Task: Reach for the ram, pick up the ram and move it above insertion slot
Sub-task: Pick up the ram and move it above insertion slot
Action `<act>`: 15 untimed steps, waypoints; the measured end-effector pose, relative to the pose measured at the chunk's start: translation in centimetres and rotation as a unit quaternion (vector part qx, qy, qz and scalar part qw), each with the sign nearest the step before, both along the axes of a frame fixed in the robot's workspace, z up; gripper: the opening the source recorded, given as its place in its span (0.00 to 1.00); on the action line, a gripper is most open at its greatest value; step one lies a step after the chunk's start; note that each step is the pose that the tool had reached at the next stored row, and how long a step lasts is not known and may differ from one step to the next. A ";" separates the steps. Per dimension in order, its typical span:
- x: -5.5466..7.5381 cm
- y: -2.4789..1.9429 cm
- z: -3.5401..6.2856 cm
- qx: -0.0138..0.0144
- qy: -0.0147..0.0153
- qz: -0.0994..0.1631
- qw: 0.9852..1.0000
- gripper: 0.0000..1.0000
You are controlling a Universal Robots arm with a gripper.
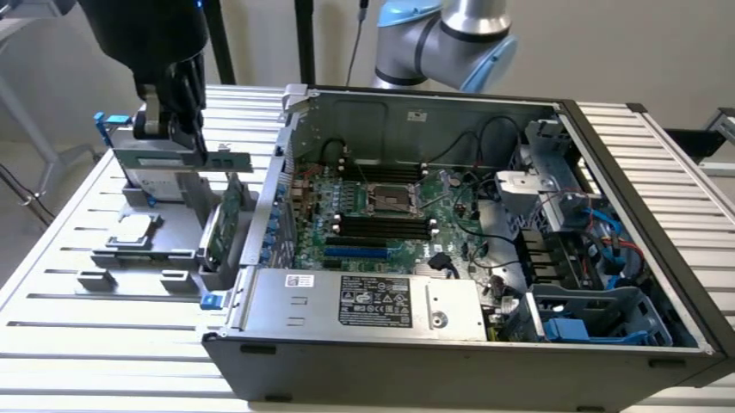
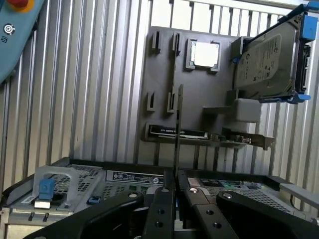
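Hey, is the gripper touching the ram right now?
Touching. In the wrist view the gripper has its jaws shut on the ram, seen edge-on, with no gap on either side.

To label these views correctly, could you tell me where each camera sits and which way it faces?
Exterior view: raised off the arm, looking down into the open dark-grey computer case; the blue-grey robot arm and black jaws show.
Wrist view: behind the jaws, looking along them past the thin ram stick they clamp.
Shared: the grey parts holder and silver hard drive.
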State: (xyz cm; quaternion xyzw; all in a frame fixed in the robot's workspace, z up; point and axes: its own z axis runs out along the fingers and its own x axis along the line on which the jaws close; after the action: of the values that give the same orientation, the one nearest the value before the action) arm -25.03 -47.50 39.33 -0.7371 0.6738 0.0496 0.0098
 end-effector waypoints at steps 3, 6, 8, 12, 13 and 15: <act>0.9 0.20 0.09 0.001 0.000 0.000 1.000 0.14; 2.2 0.43 0.09 0.001 0.000 0.000 1.000 0.14; 3.0 0.58 0.09 0.001 0.000 0.000 1.000 0.14; 4.6 0.93 0.10 0.002 0.000 0.000 1.000 0.14; 5.0 1.02 0.09 0.002 0.000 0.000 1.000 0.14; 5.7 1.31 0.09 0.002 0.000 0.000 1.000 0.14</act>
State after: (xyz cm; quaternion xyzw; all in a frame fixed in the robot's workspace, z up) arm -19.29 -46.19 39.42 -0.7371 0.6737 0.0508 0.0111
